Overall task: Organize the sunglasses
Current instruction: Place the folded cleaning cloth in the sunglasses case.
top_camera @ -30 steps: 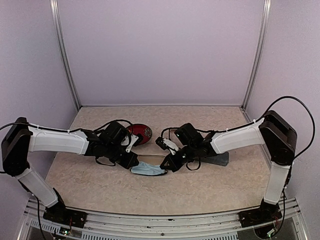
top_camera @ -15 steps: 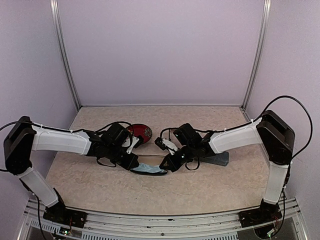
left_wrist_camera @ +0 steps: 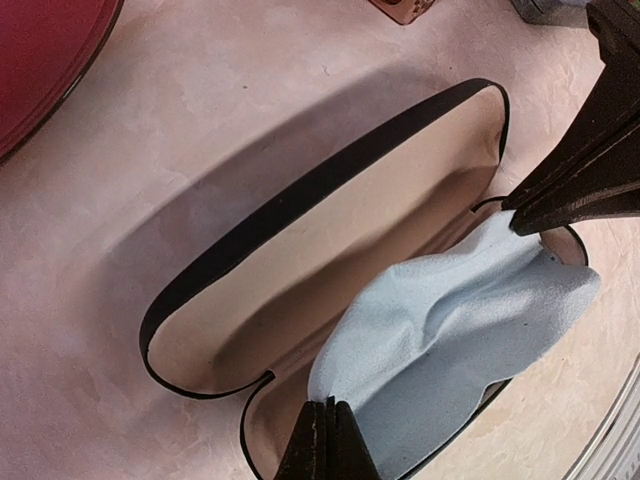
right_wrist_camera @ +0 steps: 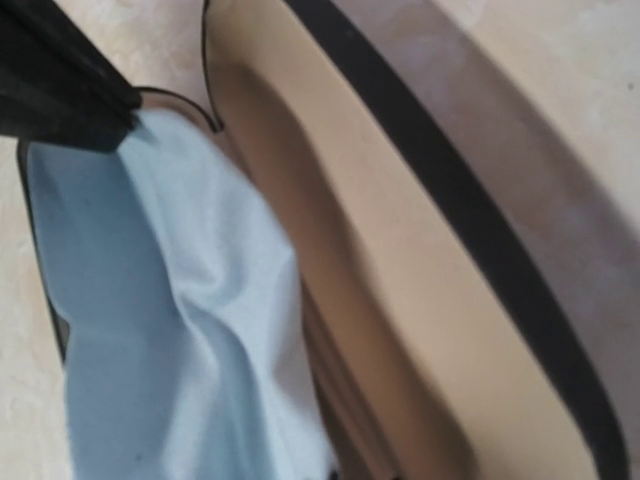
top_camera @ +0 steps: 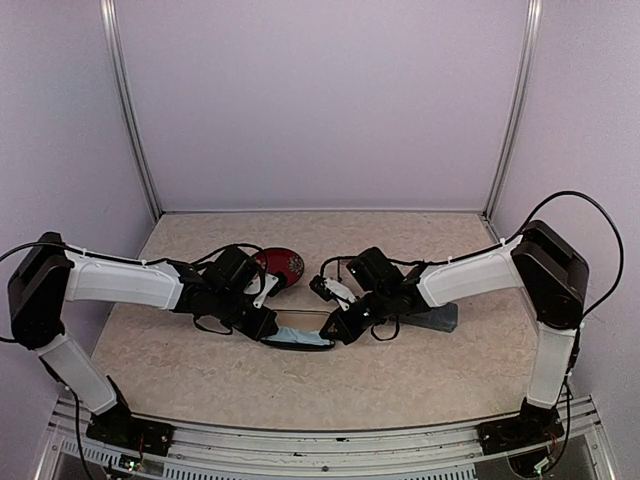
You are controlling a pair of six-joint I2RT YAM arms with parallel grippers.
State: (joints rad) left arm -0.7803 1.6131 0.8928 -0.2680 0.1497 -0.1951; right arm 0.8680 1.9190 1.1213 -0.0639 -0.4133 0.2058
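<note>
An open black case with beige lining [left_wrist_camera: 330, 240] lies on the table between the arms. A light-blue cloth [left_wrist_camera: 460, 340] hangs into its near half. My left gripper [left_wrist_camera: 325, 405] is shut on the cloth's left corner. My right gripper [left_wrist_camera: 518, 212] pinches the opposite corner, also shut. From above, the left gripper [top_camera: 268, 328] and the right gripper [top_camera: 330, 332] sit low at either end of the cloth [top_camera: 298, 336]. The right wrist view shows the cloth [right_wrist_camera: 150, 330] over the case lining [right_wrist_camera: 400, 280]. Neither pair of sunglasses shows clearly in any view.
A round red plate [top_camera: 285, 264] lies just behind the left gripper; it also shows in the left wrist view [left_wrist_camera: 40, 50]. A grey-blue case [top_camera: 437, 318] lies under the right forearm. White walls enclose the table on three sides.
Both grippers have come down with the cloth stretched between them. The cloth now lies lower, sagging into the open case.
</note>
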